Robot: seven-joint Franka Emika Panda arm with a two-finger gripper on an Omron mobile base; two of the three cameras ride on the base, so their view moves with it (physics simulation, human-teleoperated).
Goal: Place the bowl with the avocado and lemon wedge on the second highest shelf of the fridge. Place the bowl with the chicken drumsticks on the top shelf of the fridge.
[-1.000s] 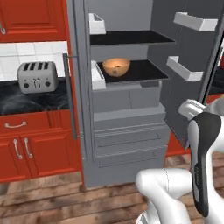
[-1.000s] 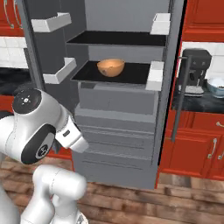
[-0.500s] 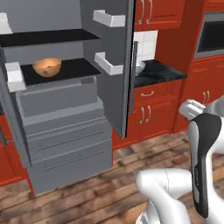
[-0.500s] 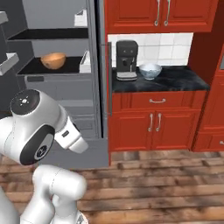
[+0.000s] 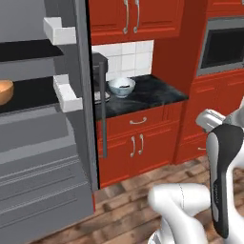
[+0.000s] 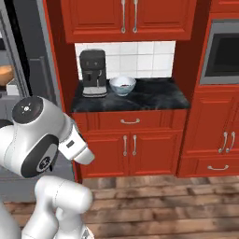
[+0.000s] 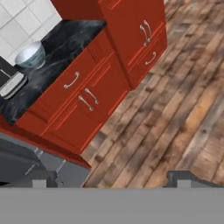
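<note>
With the orange bowl (image 5: pixel 4 91) shelved in the fridge (image 5: pixel 71 119), the empty, open gripper (image 7: pixel 109 181) must next reach the patterned bowl (image 6: pixel 123 85) on the counter (image 6: pixel 154 95).

From my seat, the orange bowl (image 5: pixel 4 91) is cut by the left edge of the left base view; I can't see what is inside it. In the right base view, only a sliver of it (image 6: pixel 6 73) shows past the fridge door (image 6: pixel 28 70). The fridge (image 5: pixel 43 143) runs off the top, left and bottom. The white bowl (image 5: pixel 121 87) on the counter (image 5: pixel 147 93) holds something dark, too small to identify. My gripper (image 7: pixel 111 183) shows just its fingertips, wide apart with nothing between them.
</note>
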